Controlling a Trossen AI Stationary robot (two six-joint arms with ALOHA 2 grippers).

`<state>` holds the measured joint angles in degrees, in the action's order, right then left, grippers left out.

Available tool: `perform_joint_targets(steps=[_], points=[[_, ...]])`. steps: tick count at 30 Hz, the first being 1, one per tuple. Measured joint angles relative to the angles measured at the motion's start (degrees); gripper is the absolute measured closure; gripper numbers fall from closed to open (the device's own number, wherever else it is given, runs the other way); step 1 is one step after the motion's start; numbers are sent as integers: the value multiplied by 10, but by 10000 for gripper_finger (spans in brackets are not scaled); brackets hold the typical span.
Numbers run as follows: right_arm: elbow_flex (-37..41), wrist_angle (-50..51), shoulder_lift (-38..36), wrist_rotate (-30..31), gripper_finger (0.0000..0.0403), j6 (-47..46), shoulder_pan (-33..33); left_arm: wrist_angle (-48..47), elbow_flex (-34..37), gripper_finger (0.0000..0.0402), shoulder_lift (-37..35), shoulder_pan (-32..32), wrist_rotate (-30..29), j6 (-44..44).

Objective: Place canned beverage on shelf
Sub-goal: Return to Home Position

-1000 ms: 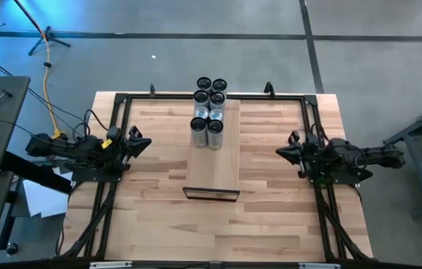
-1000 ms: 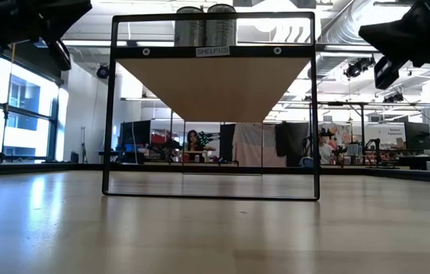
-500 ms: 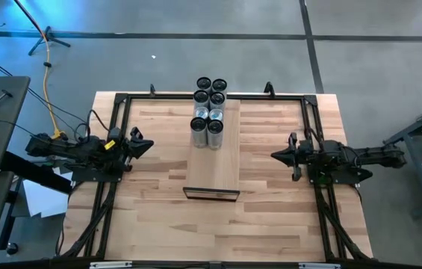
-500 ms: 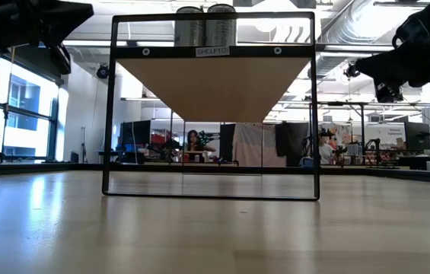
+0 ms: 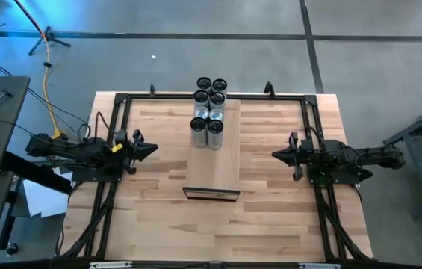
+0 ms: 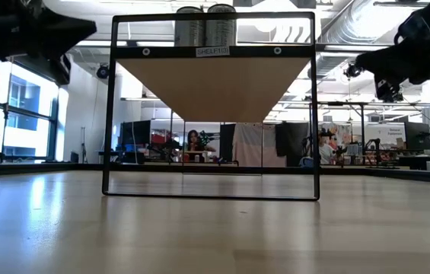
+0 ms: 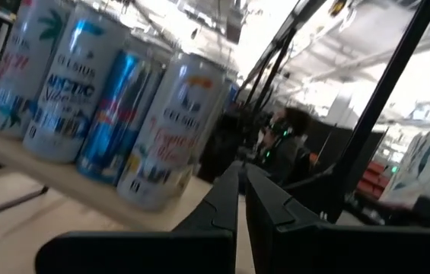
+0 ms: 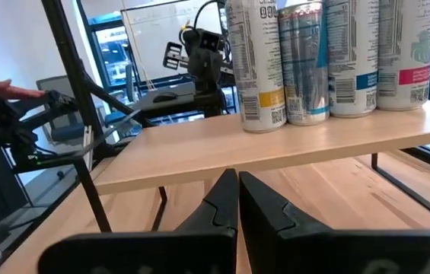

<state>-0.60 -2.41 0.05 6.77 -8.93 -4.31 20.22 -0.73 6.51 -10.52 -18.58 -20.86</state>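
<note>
The shelf [image 5: 214, 161] is a long pale board raised on a black frame at the table's middle, running from near to far. Several beverage cans [image 5: 209, 112] stand upright on their bases in pairs at its far end, and they also show in the low view [image 6: 205, 29]. My left gripper [image 5: 153, 150] hovers shut to the left of the shelf, pointing at it, and the cans [image 7: 108, 99] show ahead of it. My right gripper [image 5: 274, 155] hovers shut on the right side, facing the cans [image 8: 329, 57] on the shelf [image 8: 275, 144]. Neither gripper holds anything.
Black frame rails [image 5: 113, 179] run along the table's left, right and far sides beside both arms. Bare tabletop [image 5: 169, 175] lies between each gripper and the shelf. The shelf's near half carries nothing. The low view looks under the board [image 6: 215, 84] into the room behind.
Both grippers have tipped downward toward level while staying shut. The left one's tips now reach a little closer to the shelf, and the right one has also rolled about its own axis. The cans and the shelf have not moved.
</note>
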Motion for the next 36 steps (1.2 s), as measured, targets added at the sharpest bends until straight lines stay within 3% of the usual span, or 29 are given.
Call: perform_joint_targets(steps=[5,12,36], points=[[0,5,3,0,403,0,4,-89,0,401,-65,0,1,0],[0,5,3,-2,402,0,4,-139,1,401,-63,3,-13,5],[1,3,3,-2,402,0,4,-161,0,401,-52,3,-13,5]])
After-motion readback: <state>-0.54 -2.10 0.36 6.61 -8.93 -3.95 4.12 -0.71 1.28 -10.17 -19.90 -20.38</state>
